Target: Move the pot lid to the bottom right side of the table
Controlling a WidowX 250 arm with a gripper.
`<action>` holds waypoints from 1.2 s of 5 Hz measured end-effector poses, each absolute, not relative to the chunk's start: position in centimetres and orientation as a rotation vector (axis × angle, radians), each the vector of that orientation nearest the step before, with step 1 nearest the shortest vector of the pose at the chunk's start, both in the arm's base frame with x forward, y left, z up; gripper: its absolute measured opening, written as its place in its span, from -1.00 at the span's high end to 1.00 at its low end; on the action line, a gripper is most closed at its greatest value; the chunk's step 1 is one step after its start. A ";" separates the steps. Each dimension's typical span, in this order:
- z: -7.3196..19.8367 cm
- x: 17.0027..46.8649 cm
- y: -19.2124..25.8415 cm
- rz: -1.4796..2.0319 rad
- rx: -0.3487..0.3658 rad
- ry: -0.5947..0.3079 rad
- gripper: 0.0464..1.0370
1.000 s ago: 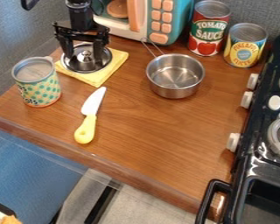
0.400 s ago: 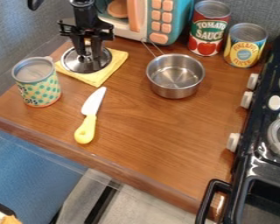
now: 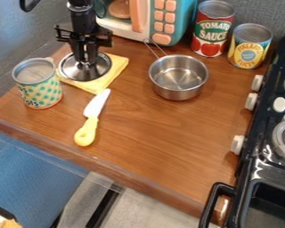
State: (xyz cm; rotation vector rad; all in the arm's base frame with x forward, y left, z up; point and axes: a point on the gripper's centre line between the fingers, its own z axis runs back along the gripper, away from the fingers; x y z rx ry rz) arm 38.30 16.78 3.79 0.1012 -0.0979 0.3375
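Observation:
The black gripper (image 3: 86, 59) hangs at the upper left of the table (image 3: 163, 129), its fingers shut on the knob of the pot lid. Round and silvery with a dark rim, the pot lid (image 3: 77, 73) lies over the yellow cloth (image 3: 117, 67), its left edge close to the cloth's border. The fingers hide the lid's knob.
A polka-dot can (image 3: 41, 91) stands left of the cloth, and a yellow-handled knife (image 3: 87, 130) lies just below it. Right of centre sits a steel pot (image 3: 179, 83). Behind are a toy microwave (image 3: 163, 20) and two cans; the stove (image 3: 261, 147) borders the right.
The gripper's fingers have closed on the lid's knob. Gripper and lid have shifted slightly left and toward the camera; the cloth and knife have moved a little too.

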 end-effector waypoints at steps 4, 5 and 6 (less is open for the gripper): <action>5.1 37.7 15.8 0.334 0.061 -0.110 0.52; 7.6 37.8 14.5 0.320 0.033 -0.158 0.52; 9.6 37.4 10.4 0.232 0.006 -0.192 0.52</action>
